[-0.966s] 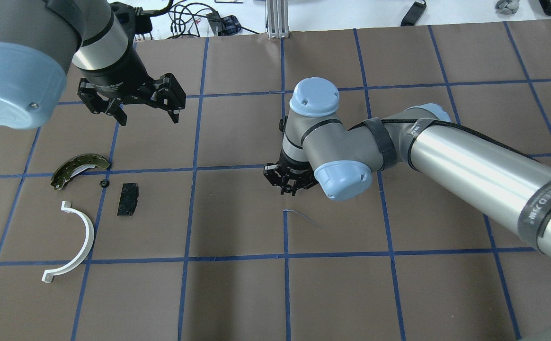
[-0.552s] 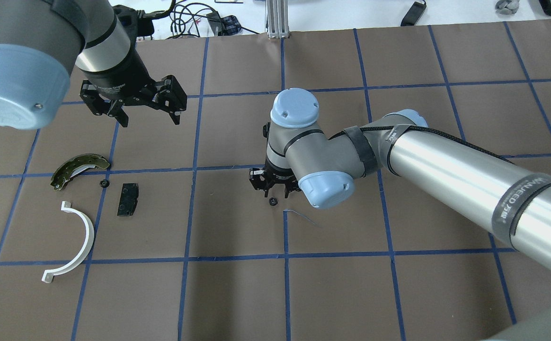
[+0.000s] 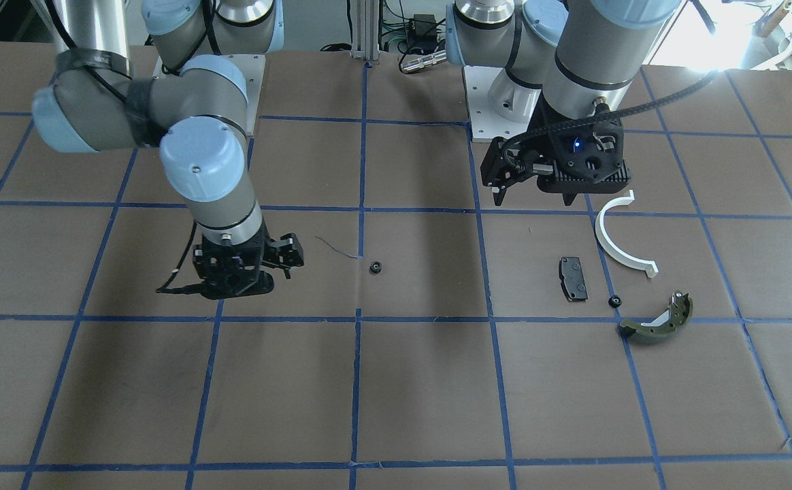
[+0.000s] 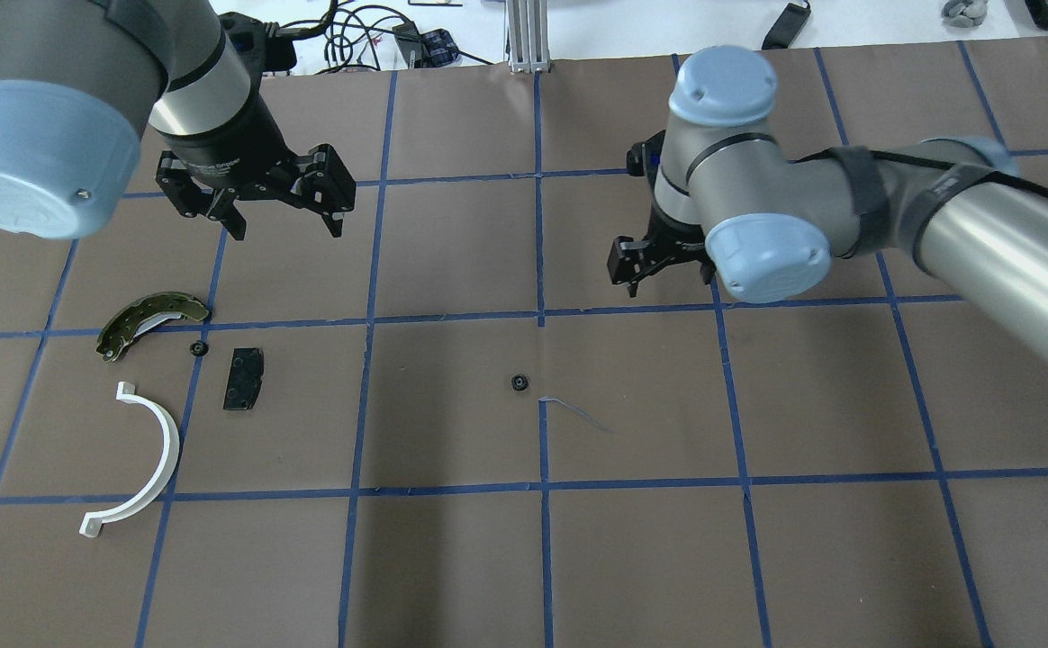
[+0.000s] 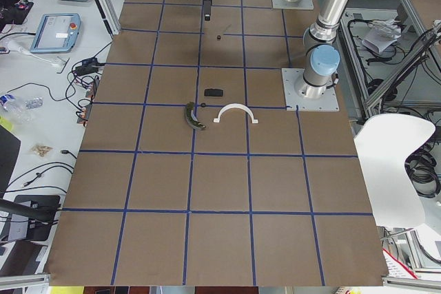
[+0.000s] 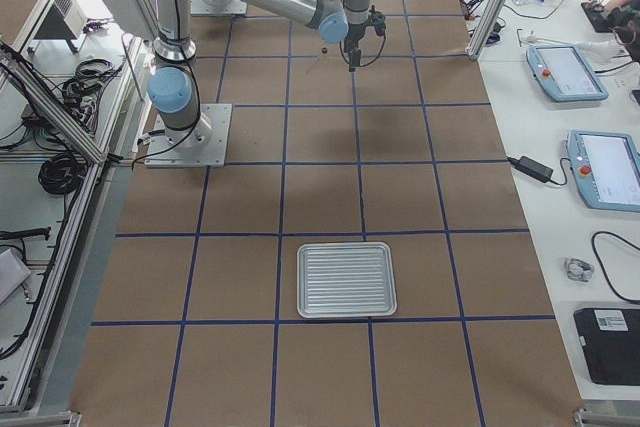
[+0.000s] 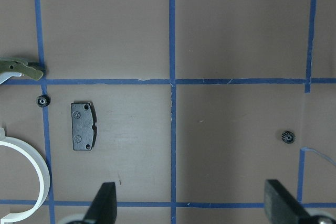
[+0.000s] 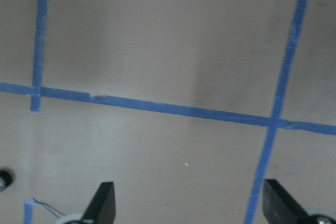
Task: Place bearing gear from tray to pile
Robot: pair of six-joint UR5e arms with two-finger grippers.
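Note:
A small black bearing gear (image 4: 518, 382) lies loose on the brown mat near the table's middle; it also shows in the front view (image 3: 375, 267) and the left wrist view (image 7: 286, 136). The pile lies at the left: an olive-green shoe (image 4: 150, 319), a black pad (image 4: 243, 379), a white half-ring arc (image 4: 146, 459) and a second small gear (image 4: 199, 348). My right gripper (image 4: 655, 274) is open and empty, raised, beyond and right of the loose gear. My left gripper (image 4: 285, 225) is open and empty, hovering beyond the pile.
A ribbed metal tray (image 6: 347, 279) lies far on the right side of the table, seen only in the right exterior view. A thin blue tape strand (image 4: 573, 409) curls beside the loose gear. Blue tape lines grid the mat.
The right gripper was low over the table's middle; it has left the gear lying there and has risen and pulled back and a little to the right. The left gripper has barely moved.

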